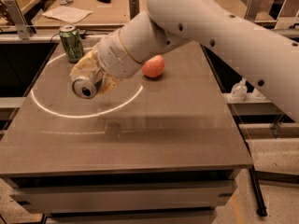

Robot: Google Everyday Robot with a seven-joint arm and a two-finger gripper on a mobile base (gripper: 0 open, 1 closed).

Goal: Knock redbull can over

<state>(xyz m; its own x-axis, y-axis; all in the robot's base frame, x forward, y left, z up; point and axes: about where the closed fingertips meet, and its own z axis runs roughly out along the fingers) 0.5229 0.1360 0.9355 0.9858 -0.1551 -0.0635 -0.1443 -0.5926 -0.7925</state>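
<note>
My gripper (91,78), with tan fingers (83,65), hangs over the left part of the table and is closed around a slim can. This is the redbull can (86,87). It lies tilted on its side in the grip, with its silver top and pull tab facing the camera. Most of its body is hidden by the fingers. A shadow lies on the table under it, so it seems to be held well above the surface. The white arm (210,27) reaches in from the upper right.
A green can (72,43) stands upright at the table's back left, just behind the gripper. An orange-pink round fruit (153,66) lies behind the arm near the middle. A bright ring of light (84,115) marks the brown table (163,139). Desks with papers stand behind.
</note>
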